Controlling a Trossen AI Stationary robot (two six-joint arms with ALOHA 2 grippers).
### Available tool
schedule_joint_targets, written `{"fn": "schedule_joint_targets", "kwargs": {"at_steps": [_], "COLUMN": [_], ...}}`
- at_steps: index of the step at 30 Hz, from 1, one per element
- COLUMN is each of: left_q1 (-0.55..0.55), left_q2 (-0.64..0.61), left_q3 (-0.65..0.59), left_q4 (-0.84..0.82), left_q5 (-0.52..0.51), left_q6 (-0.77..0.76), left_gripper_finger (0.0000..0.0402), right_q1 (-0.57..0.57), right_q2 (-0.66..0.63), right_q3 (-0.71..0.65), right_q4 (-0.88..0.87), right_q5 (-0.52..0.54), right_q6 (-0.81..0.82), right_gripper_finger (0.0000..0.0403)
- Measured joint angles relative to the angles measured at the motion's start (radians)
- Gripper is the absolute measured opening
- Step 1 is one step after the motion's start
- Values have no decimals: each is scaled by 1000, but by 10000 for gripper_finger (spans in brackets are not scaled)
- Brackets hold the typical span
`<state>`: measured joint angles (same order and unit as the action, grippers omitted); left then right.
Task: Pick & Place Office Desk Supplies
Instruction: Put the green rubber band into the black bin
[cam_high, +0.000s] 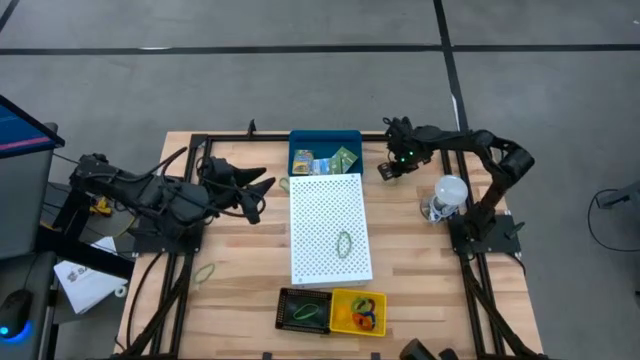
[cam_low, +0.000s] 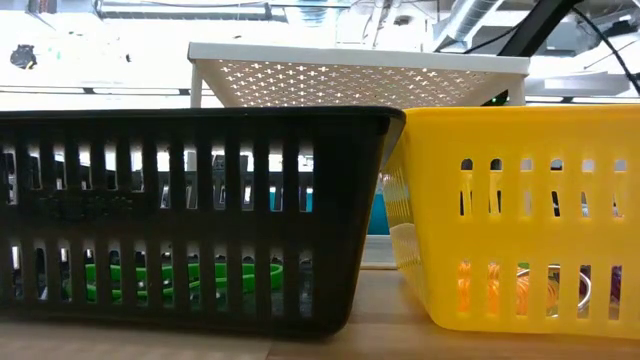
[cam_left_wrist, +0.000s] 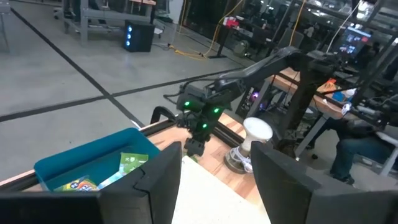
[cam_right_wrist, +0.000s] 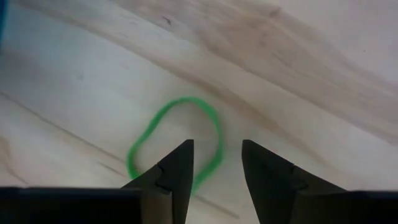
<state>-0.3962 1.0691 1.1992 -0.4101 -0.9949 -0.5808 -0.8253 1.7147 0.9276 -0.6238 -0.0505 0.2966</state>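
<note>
A green rubber band (cam_right_wrist: 177, 140) lies flat on the bare wooden table (cam_right_wrist: 292, 68), and in the right wrist view it sits at lower centre of the frame, directly ahead of the right gripper (cam_right_wrist: 217, 163). The loop is a lopsided oval whose long axis runs from lower left to upper right of that frame, so it lies slantwise to the line between the two fingers rather than along it. One side of the band passes through the gap between the fingertips, while the bigger part of the loop bulges up and to the left of the near finger (cam_right_wrist: 176, 171). The jaws stand partly apart with nothing between them but that strand; the band looks ungripped. In the high view the right gripper (cam_high: 393, 168) shows at upper right of centre, just right of the blue tray (cam_high: 325, 139) that holds a few printed packets (cam_high: 346, 158); the band itself is too small to make out there. The left gripper (cam_high: 258, 195) hangs at middle left of the high view, just left of the white perforated board (cam_high: 325, 205), its fingers partly open and empty, and well apart from this band, so the right arm is plainly the nearer one. Another green band (cam_high: 344, 243) rests on the board, and the black basket (cam_high: 304, 309) and yellow basket (cam_high: 358, 312) wait at lower centre.
</note>
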Motion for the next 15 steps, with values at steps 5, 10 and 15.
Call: {"fn": "schedule_joint_targets", "kwargs": {"at_steps": [5, 10, 15], "left_q1": [0, 0, -1], "left_q2": [0, 0, 0], "left_q3": [0, 0, 0], "left_q4": [18, 27, 27], "left_q5": [1, 8, 25], "left_q6": [0, 0, 0], "left_gripper_finger": [186, 186, 186], "right_q1": [20, 34, 37], "right_q2": [33, 43, 44], "right_q3": [4, 4, 3], "right_q4": [11, 10, 12], "right_q5": [15, 49, 49], "right_q6": [18, 18, 18], "right_gripper_finger": [132, 115, 72]}}
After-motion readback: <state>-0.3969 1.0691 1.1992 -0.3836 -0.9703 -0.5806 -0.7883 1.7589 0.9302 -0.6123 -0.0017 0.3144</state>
